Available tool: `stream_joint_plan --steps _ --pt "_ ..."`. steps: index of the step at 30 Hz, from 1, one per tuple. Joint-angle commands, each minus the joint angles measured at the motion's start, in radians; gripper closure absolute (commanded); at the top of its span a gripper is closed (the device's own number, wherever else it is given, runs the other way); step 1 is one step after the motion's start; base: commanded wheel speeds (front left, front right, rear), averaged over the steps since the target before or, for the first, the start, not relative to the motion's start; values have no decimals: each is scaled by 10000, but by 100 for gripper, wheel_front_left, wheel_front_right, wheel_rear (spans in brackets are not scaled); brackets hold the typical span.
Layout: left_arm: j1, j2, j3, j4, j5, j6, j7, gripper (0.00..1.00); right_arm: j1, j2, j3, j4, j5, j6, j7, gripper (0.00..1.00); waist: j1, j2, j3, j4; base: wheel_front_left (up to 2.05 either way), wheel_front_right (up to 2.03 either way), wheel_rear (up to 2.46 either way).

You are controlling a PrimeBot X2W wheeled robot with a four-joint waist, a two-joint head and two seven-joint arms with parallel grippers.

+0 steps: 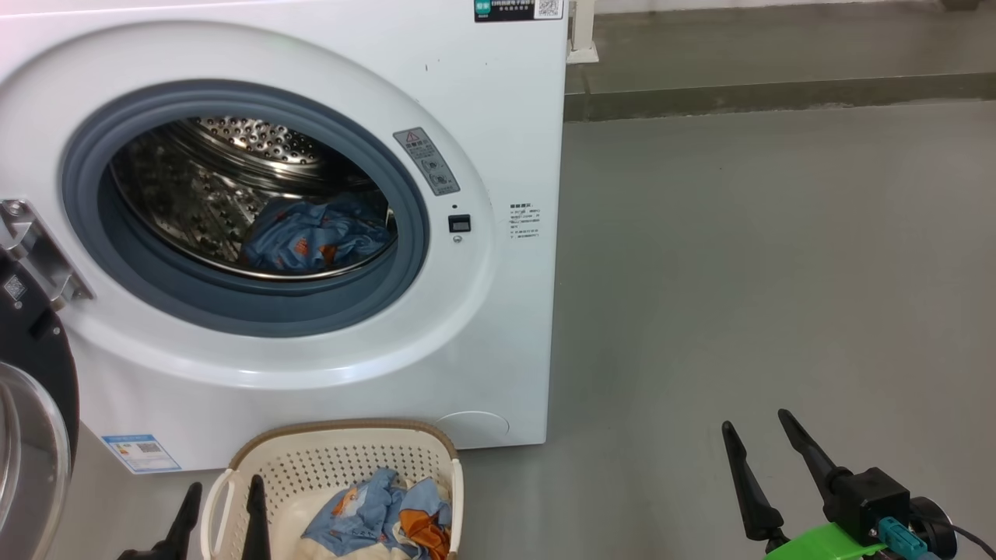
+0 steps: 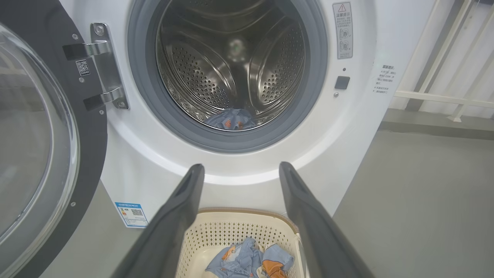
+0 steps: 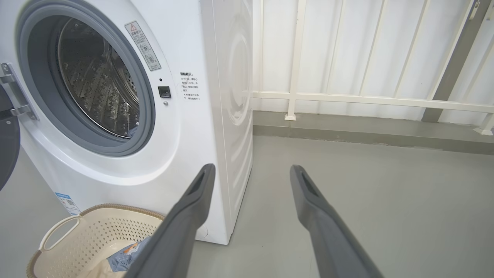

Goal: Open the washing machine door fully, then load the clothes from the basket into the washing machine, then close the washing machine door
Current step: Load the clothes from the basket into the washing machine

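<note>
My left gripper [image 1: 223, 488] is nearest, at 7 o'clock in the head view. Its jaws are spread wide with nothing between them, and it sits over the left edge of the basket [image 1: 342, 426]. I cannot tell whether a finger touches the rim. Through its wrist camera the fingers frame the basket below and the drum mouth beyond, which I read as a lineup for the next pick.

At 5 o'clock my right gripper [image 1: 755, 421] is also spread and empty. It is over bare floor [image 1: 778, 272], well apart from the basket, and I judge it is parked there to keep the left arm's path free.

The basket stands at 6 o'clock, just beside the foot of the washer [image 1: 498, 117] and straight under its opening, so each carry is short. The clothes [image 1: 381, 509] lie low inside it: light blue fabric, an orange piece and something cream underneath.

At 9 o'clock the door [image 1: 39, 350] is swung out on its hinge [image 1: 35, 249], with the glass bowl turned toward me. It looks fully open, clear of the lane from basket to drum.

Farther back, at 11 o'clock, the gasket [image 1: 411, 225] rings the steel drum [image 1: 233, 155]. One blue piece [image 1: 311, 233] lies at the drum's bottom, near the front lip. I judge the loading partly done, with more to lift and the door not yet to be closed.
</note>
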Motion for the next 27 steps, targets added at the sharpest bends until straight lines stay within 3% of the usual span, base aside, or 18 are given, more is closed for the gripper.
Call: stream_joint_plan --steps 1,27 --pt "-293 87 343 -222 107 -41 -65 0 -148 -32 256 -240 72 16 -49 0 0 -1 -5 1 0 0 0" --pt "-336 -16 283 -43 147 -181 -65 0 -155 -32 263 -221 40 16 -49 0 0 -1 85 30 0 0 0"
